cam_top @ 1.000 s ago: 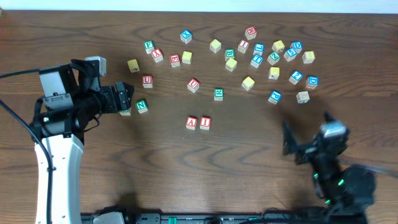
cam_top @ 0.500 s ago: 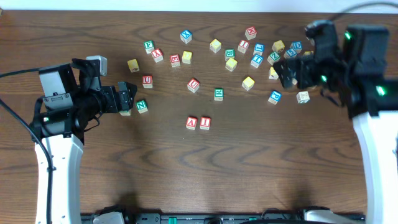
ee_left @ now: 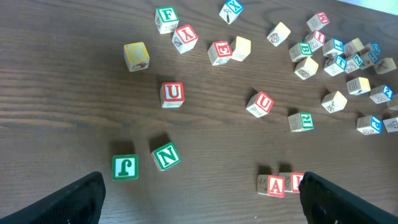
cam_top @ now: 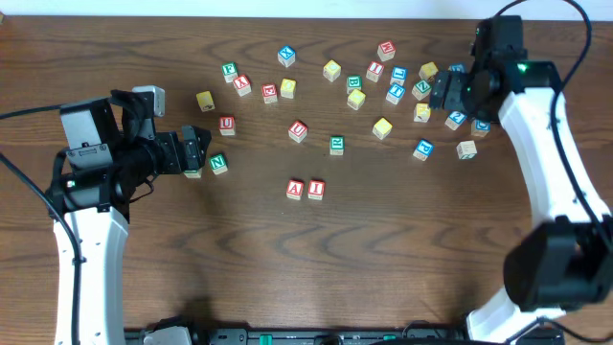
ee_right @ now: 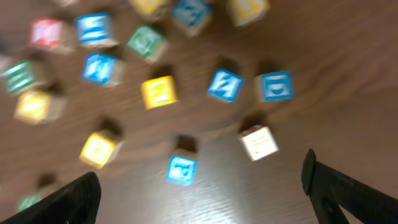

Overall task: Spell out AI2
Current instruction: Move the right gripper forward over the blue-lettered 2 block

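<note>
The red A block (cam_top: 294, 189) and red I block (cam_top: 316, 189) stand side by side at mid-table. In the left wrist view, A (ee_left: 274, 185) shows and I (ee_left: 295, 181) is partly behind a finger. A blue block that looks like a 2 (cam_top: 456, 119) lies in the back-right cluster and appears blurred in the right wrist view (ee_right: 224, 85). My right gripper (cam_top: 445, 96) hovers open and empty over that cluster (ee_right: 202, 199). My left gripper (cam_top: 194, 151) is open and empty at the left, near the green N block (cam_top: 218, 164).
Several loose letter blocks are scattered across the back of the table: red U blocks (cam_top: 298, 130) (cam_top: 226, 125), a green block (cam_top: 336, 145), a yellow block (cam_top: 382, 127), a blue block (cam_top: 422, 149) and a pale block (cam_top: 466, 149). A green J block (ee_left: 124, 167) lies by my left fingers.
The right arm has swung from the front right of the table up to the back-right block cluster. The left arm and the A and I blocks have not moved.
</note>
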### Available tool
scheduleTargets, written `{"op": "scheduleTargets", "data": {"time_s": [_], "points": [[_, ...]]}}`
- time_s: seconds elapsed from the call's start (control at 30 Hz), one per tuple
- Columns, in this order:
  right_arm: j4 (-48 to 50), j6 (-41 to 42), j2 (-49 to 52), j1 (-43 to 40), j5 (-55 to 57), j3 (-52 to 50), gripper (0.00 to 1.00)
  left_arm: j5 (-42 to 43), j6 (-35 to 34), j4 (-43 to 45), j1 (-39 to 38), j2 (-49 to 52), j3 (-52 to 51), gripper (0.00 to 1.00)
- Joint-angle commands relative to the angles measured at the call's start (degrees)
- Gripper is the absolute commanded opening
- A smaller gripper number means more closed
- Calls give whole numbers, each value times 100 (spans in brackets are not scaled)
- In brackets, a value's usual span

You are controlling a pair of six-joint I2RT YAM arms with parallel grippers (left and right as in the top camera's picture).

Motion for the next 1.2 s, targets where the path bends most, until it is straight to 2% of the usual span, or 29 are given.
{"op": "scheduleTargets", "data": {"time_s": [0.0,0.27,0.43,0.7,1.17], "points": [[-48,787,328,101,846,358,99,72,76,11,24,-4,94,98],[-74,1652,909,127,1207,415,99,72,76,11,24,-2,94,98],[-417,2212,1143,160,1740,413,99,72,76,7,24,-2,94,98],[-321,2424,1344,190,1700,411,97,72,76,-11,24,-2,94,98],[127,2262,1725,216,1167,417,96,7,79,-7,24,2,94,98]]}}
